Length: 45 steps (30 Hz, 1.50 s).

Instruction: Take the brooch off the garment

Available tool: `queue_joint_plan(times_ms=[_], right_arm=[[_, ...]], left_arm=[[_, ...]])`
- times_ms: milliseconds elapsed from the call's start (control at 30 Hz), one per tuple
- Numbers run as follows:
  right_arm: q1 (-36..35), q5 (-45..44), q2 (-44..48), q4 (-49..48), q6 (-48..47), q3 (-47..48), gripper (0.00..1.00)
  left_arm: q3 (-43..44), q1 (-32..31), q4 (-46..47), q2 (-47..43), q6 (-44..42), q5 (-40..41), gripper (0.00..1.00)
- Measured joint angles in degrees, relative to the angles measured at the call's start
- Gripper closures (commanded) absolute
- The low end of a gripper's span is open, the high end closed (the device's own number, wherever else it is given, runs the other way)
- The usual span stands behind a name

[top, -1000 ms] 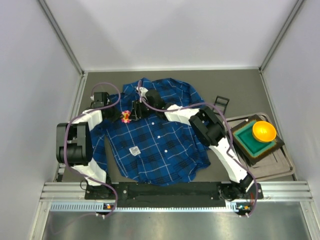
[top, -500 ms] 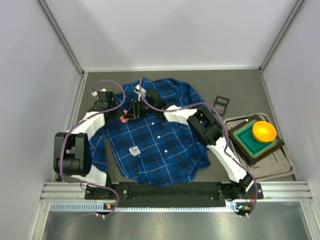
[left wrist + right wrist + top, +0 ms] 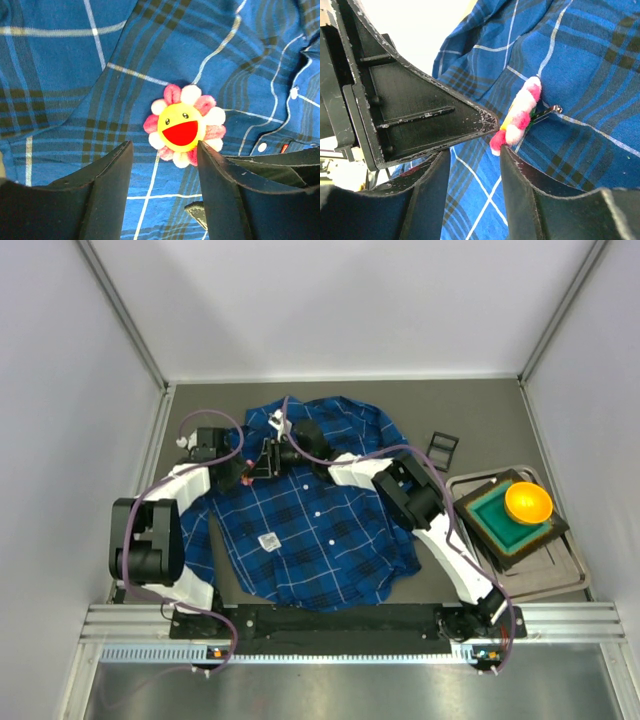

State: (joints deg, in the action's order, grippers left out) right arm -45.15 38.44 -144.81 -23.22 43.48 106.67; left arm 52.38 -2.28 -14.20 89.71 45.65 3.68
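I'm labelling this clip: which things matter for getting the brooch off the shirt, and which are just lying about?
Job: pink-and-white flower brooch with yellow smiling face; blue plaid button-up shirt; left gripper; right gripper.
Lying about: orange round bowl; green square pad; grey tray; small black frame.

The blue plaid long-sleeved shirt (image 3: 310,530) lies spread flat on the dark grey table (image 3: 470,420), left of centre, with its collar at the far end. The pink-and-white fuzzy flower brooch (image 3: 184,131) sits on the shirt's far-left part, near the collar. The left gripper (image 3: 164,150) is just left of the brooch and the right gripper (image 3: 472,150) is just right of it. A white square printed tag (image 3: 268,540) lies on the shirt, nearer than the brooch. A grey rectangular tray (image 3: 560,575) lies at the table's right. On the tray rests a green square block (image 3: 495,520), with an orange round bowl (image 3: 528,502) on top of it. A small black frame (image 3: 444,449) lies between the shirt and the tray, on the far side.
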Motion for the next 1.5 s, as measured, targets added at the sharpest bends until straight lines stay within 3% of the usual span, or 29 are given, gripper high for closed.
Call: queue_joint_plan(times_ms=[267,367,567,800,1033,1133,1267,1500], right_arm=[[0.0,1.2,-3.4,-0.6,1.7,1.5,0.65],[0.0,1.5,-3.9,-0.5,1.8,2.1,0.65],[-0.1,2.0,-3.9,-2.4,2.3,2.5,0.61],[-0.1,1.9,-4.0,-4.4,4.4,2.5,0.60],[-0.1,2.0,-4.0,-4.9,4.7,2.5,0.60],[-0.1,2.0,-3.9,-4.6,4.4,2.6,0.60],[-0.1,1.9,-3.9,-3.7,3.2,2.6,0.60],[-0.1,-1.5,-2.6,1.9,-2.6,0.7,0.50]], left_arm=[[1.3,0.4,-3.3,4.5,9.7,-1.7,0.50],[1.2,0.5,-3.6,4.3,11.7,-1.9,0.39],[-0.4,0.8,-3.0,1.0,12.7,-1.6,0.31],[-0.5,1.1,-1.2,0.9,13.7,-3.3,0.28],[-2.3,2.7,6.1,2.6,17.0,-10.6,0.25],[-2.4,3.8,7.8,4.9,18.1,-13.7,0.27],[-2.6,4.5,9.7,6.5,19.1,-15.8,0.39],[-2.9,5.4,11.2,6.6,18.3,-16.3,0.56]])
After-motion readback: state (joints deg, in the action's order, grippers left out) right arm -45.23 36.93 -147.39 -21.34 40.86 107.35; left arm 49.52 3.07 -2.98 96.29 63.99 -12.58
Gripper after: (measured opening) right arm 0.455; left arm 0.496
